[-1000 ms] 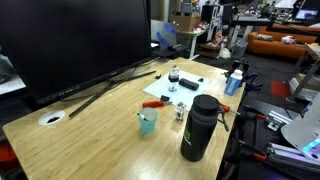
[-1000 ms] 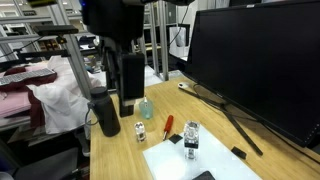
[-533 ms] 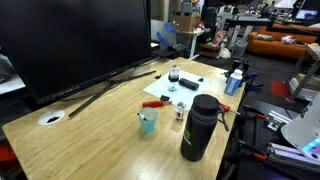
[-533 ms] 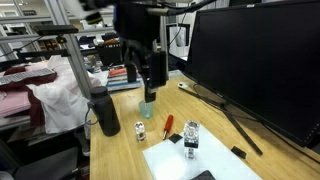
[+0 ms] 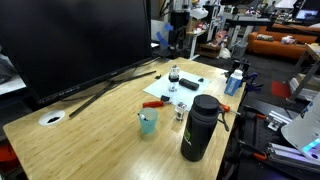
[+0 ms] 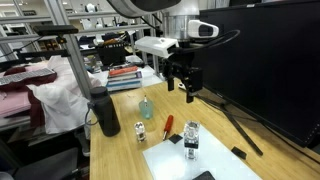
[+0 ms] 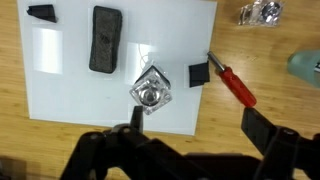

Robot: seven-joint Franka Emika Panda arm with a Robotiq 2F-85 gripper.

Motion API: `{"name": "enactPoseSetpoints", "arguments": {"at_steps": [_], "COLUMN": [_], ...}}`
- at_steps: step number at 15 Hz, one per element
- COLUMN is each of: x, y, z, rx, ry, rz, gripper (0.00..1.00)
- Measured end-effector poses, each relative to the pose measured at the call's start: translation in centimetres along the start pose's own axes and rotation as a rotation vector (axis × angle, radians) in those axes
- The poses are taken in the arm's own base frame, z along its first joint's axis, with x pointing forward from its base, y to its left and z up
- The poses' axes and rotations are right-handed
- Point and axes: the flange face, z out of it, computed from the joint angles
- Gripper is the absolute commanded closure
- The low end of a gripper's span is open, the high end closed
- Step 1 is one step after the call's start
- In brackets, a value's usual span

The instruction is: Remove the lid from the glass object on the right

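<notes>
One glass point(image 7: 150, 93), dark band around its middle, upright on a white sheet point(image 7: 60, 80) on the counter point(image 5: 90, 120). One gripper point(image 7: 192, 118), jaws spread wide, empty, above the glass. Red screwdriver point(image 7: 232, 84) beside the sheet.

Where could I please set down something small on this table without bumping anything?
Bare wood lies between the white disc and the teal cup. The white sheet is bare between its edge and the black block. It is crowded around the glass object, screwdriver and black bottle.
</notes>
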Motion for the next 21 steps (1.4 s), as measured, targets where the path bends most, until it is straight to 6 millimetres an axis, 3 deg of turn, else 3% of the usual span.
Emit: {"name": "enactPoseSetpoints", "arguments": {"at_steps": [10, 15, 21], "x": [0.6, 0.5, 1.2], "y": [0.7, 2.9, 3.3], "z": [0.5, 3.5, 7.2], "rx": [-0.024, -0.023, -0.018], "ry": [-0.004, -0.027, -0.026], "rz": [0.068, 0.179, 0.235], "gripper": [0.00, 0.00, 0.00]}}
